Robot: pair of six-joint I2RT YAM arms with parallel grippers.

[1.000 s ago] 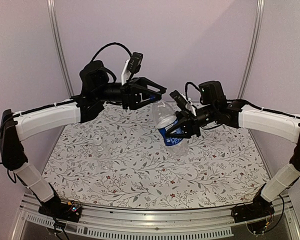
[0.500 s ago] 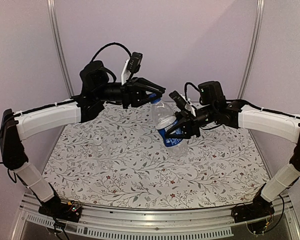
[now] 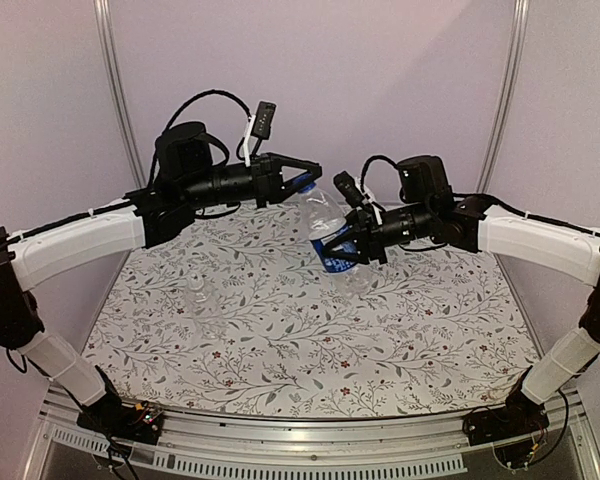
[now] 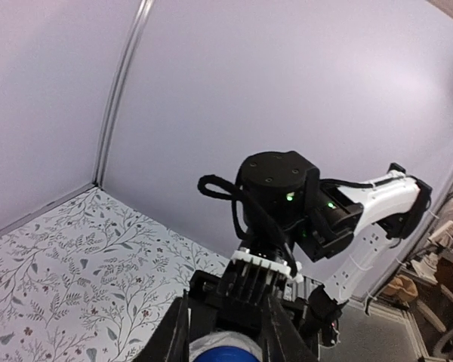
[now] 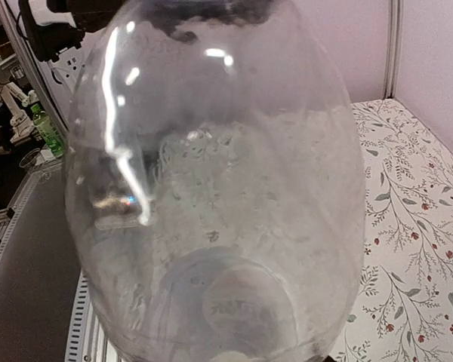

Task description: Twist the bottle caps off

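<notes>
Standing toward the left edge of the tabletop (image 3: pixel 410 340), the shorter bottle (image 3: pixel 204 305) is unattended; its pale cap (image 3: pixel 195 282) appears fitted. Farther back, toward the far edge, the right gripper (image 3: pixel 354 248) clamps the taller bottle (image 3: pixel 326 222) at its label band (image 3: pixel 336 263), tilted and clear of the surface. The left gripper (image 3: pixel 302 182) is closed on the blue cap (image 4: pixel 225 353). Judgement: neither cap is off; first unscrewing in hand, second pending.

Nothing legible from where I stand. Blue-and-white label band (image 3: pixel 337 260) on the taller bottle (image 3: pixel 325 215) - print too small to read.
</notes>
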